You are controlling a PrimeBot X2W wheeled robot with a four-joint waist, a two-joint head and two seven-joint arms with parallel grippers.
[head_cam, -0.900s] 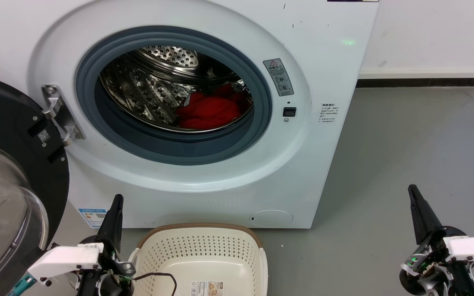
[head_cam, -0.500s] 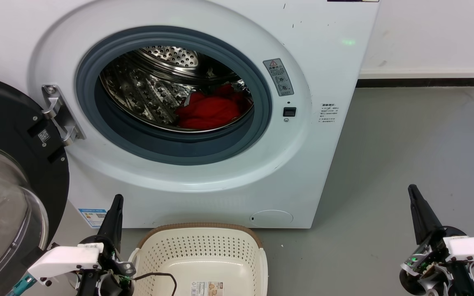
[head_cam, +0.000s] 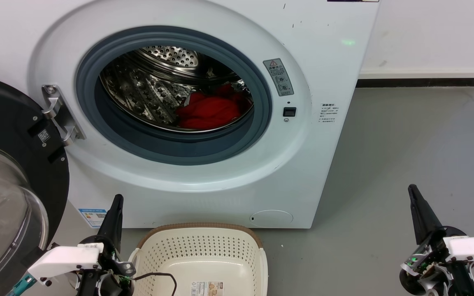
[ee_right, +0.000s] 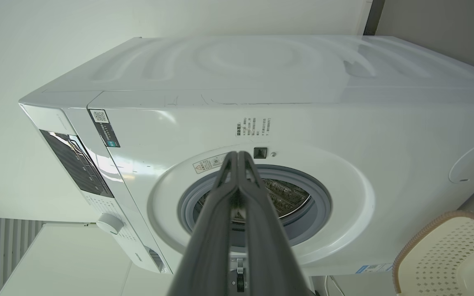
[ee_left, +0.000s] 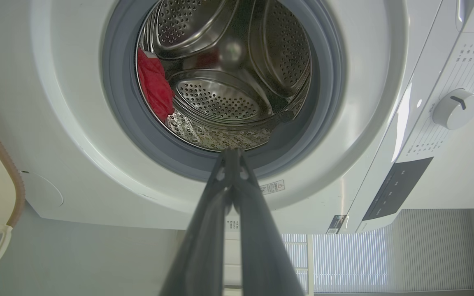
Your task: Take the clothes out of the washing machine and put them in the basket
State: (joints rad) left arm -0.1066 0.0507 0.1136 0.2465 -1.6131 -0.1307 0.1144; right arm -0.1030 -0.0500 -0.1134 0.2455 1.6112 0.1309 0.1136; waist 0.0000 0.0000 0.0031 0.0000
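Low in the head view, the left gripper is hovering by the far left corner of the basket, its two dark fingers pressed together on nothing. The right gripper is hanging well off to the right over the floor, likewise clenched and empty. The clothes are lying as one red heap on the bottom of the drum, toward its right side, inside the washing machine, whose door is standing open on the left. The heap is spreading wider across than it is deep. It is sitting up and to the right of the left gripper, and up and far to the left of the right one, so the left arm is looking the nearer of the two.

Along the left wrist view, the left gripper is pointing at the grey rim of the porthole. The clothes are showing beyond it, off to that view's left against the drum wall. A reach is probably needing a turn toward that side, with the fingers parting first.

From the right wrist view, the right gripper is aiming at the porthole's rim, with the basket sitting at that view's lower right.
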